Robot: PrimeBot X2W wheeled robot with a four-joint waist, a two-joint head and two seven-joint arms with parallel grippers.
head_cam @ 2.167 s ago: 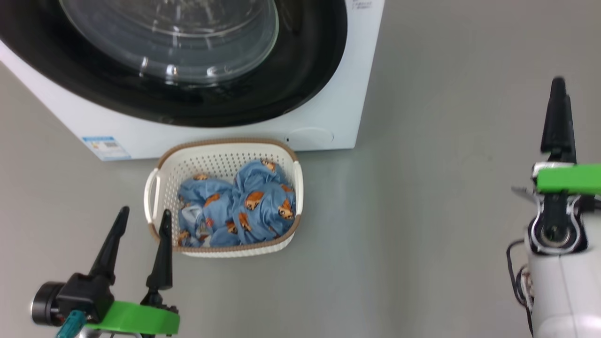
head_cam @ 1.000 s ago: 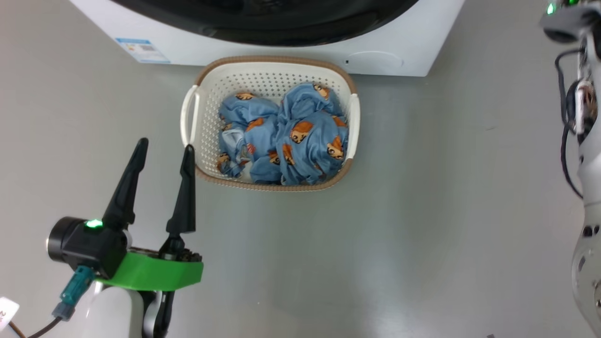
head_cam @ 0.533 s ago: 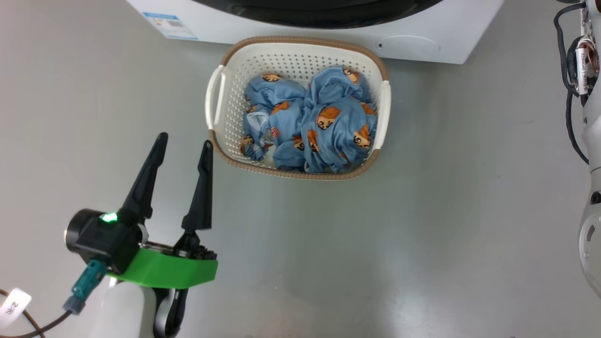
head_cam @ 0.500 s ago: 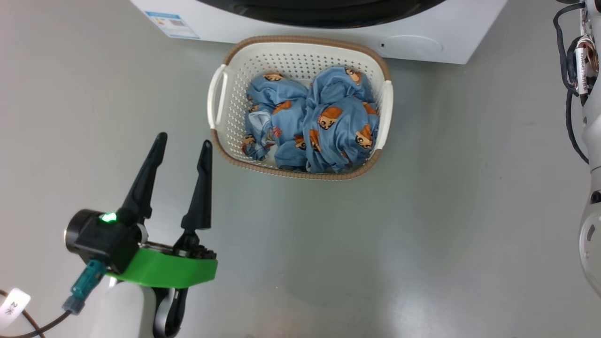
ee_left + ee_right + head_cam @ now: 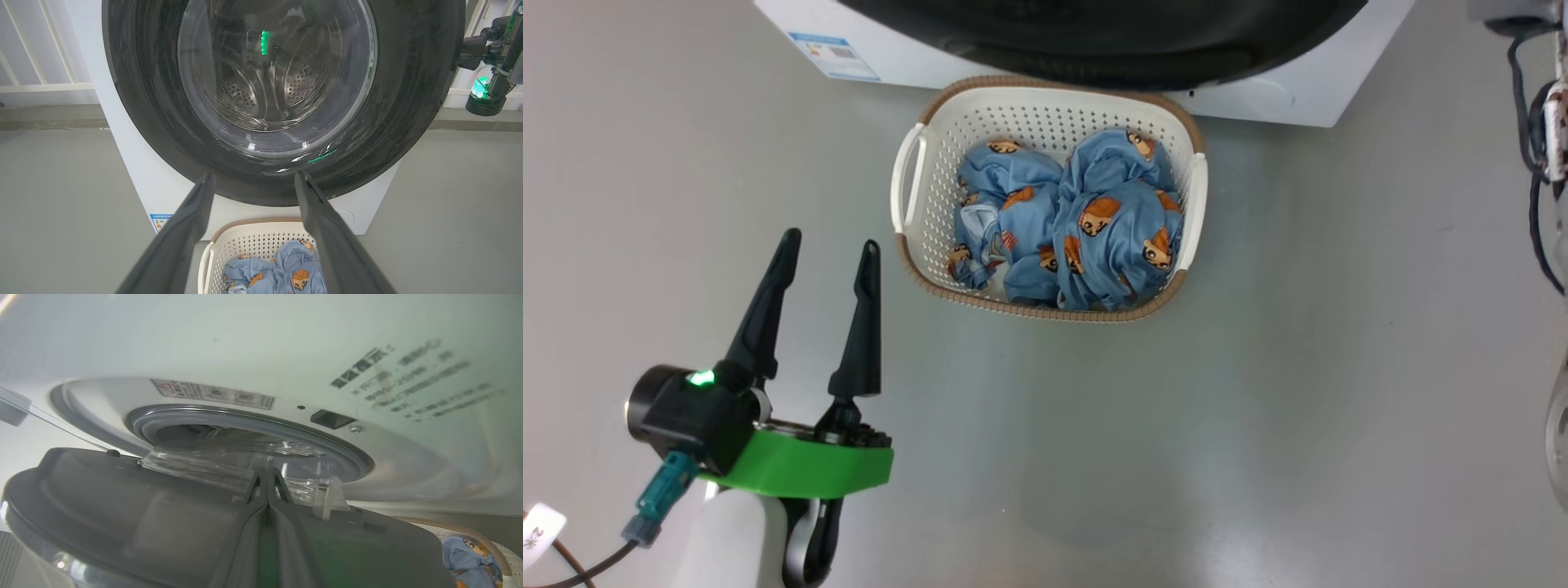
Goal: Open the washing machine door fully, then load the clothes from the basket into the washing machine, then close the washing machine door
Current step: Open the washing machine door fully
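Note:
The washing machine [image 5: 1307, 90] stands at the top of the head view. Its door [image 5: 1111, 33] hangs ajar, the black rim over the far rim of the basket [image 5: 907, 188]. The clothes [image 5: 1078, 224] lie bunched inside the basket. My left gripper [image 5: 827, 245] is open and empty, left of the basket and above the floor. In the right wrist view my right gripper [image 5: 267, 475] is shut, its fingertips against the door's inner side [image 5: 122, 506] by the glass bowl [image 5: 229, 457]. Behind it the grey gasket [image 5: 245, 414] shows.
Bare grey floor [image 5: 1258, 408] spreads around the basket. My right forearm with its cables [image 5: 1547, 147] runs down the right edge of the head view. In the left wrist view a white railing [image 5: 41, 85] stands behind the machine, and the right wrist [image 5: 490, 32] sits at the door's right edge.
The head camera has shifted. The black door rim now reaches out over the basket's far rim, where before it stopped short. My left gripper stays open and empty.

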